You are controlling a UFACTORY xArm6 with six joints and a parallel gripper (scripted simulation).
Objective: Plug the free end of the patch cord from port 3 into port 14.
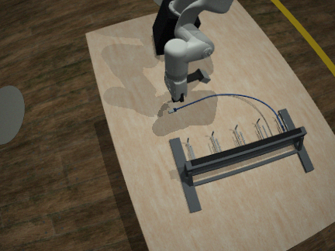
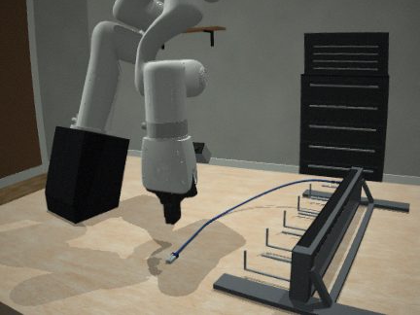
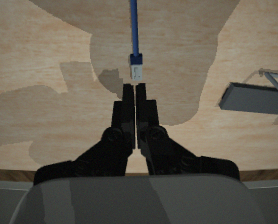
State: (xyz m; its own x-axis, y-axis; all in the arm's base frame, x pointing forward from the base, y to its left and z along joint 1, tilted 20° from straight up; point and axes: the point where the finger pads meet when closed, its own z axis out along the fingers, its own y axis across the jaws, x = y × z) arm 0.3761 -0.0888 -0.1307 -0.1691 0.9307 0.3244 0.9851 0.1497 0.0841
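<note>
The free plug (image 1: 171, 111) (image 2: 171, 258) (image 3: 134, 73), clear with a blue boot, is at the end of the blue cord (image 1: 226, 94) (image 2: 243, 201) (image 3: 134, 30). It is on or just over the table; its exact height is unclear. The cord arches to the far end of the rack (image 1: 248, 147) (image 2: 327, 217), where its other end goes in; the port numbers are not readable. My gripper (image 1: 178, 100) (image 2: 172, 222) (image 3: 135, 98) is shut, fingertips together with nothing between them. It points down, above the table and apart from the plug. In the wrist view the plug shows just beyond the fingertips.
The rack stands on two long feet (image 1: 179, 157) (image 2: 253, 290) (image 3: 250, 98). Several thin upright hooks (image 1: 212, 138) (image 2: 266, 237) stick out on the cord's side. The black block (image 1: 164, 29) (image 2: 87, 173) stands at the arm's base. The table's edge (image 1: 105, 104) runs beyond the plug.
</note>
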